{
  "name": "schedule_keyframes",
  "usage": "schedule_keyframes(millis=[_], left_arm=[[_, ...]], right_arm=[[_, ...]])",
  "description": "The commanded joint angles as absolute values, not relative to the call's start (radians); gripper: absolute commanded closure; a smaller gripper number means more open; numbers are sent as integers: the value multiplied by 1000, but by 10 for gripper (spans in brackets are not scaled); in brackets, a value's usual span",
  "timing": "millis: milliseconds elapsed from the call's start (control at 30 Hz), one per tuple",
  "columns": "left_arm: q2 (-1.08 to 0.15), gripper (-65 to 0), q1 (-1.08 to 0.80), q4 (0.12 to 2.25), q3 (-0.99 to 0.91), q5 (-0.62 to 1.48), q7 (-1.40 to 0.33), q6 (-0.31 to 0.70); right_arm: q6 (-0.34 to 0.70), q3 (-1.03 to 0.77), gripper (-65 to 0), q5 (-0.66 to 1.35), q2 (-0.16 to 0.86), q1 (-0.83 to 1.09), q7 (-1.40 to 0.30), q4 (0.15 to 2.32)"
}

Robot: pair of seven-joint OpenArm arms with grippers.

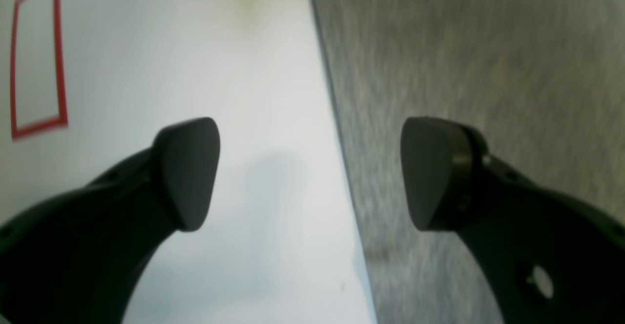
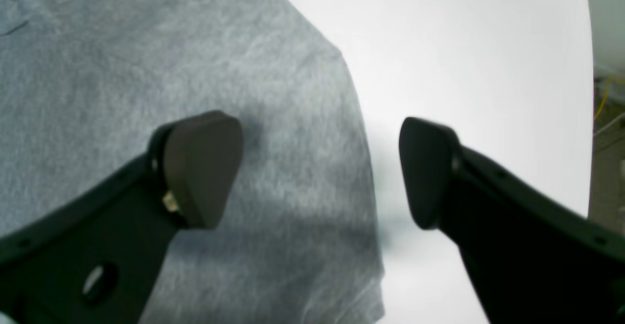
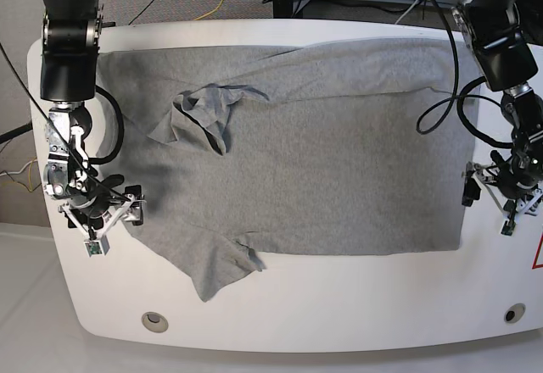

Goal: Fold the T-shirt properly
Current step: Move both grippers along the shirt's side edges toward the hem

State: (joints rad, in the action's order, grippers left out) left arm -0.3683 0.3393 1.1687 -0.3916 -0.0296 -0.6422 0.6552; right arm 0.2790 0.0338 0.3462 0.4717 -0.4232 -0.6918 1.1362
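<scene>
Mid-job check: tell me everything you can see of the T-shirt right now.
The T-shirt is plain heather-grey jersey knit with no print, lying spread across most of the white table. It is not yet folded: the body is mostly flat and lightly wrinkled. One sleeve is bunched and flipped onto the body at the far side; the other sticks out toward the table's near edge. Its straight hem runs along the left gripper's side. Both the left gripper and the right gripper are open at opposite edges, neither holding cloth.

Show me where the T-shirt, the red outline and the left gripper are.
T-shirt (image 3: 339, 178), base view, middle of the body.
Red outline (image 1: 61, 60), left wrist view, its right-hand line.
Left gripper (image 1: 310, 172), left wrist view, gap between its open tips.
</scene>
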Motion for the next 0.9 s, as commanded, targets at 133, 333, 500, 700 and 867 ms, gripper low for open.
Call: schedule_keyframes(millis=[133, 333, 500, 700, 867], left_arm=[[-401, -557, 473, 1041, -383, -91, -556, 656], [-404, -557, 558, 898, -375, -111, -467, 656], [-410, -557, 621, 774, -375, -136, -384, 656], [-410, -557, 670, 642, -375, -137, -298, 657], [-410, -557, 697, 544, -378, -136, -248, 654]], right_arm=[[277, 31, -511, 355, 489, -443, -662, 1141], [277, 31, -511, 355, 492, -438, -661, 1141], [277, 30, -511, 355, 496, -414, -661, 1144], [277, 30, -511, 355, 515, -386, -661, 1147], [277, 28, -511, 355, 518, -377, -661, 1147]])
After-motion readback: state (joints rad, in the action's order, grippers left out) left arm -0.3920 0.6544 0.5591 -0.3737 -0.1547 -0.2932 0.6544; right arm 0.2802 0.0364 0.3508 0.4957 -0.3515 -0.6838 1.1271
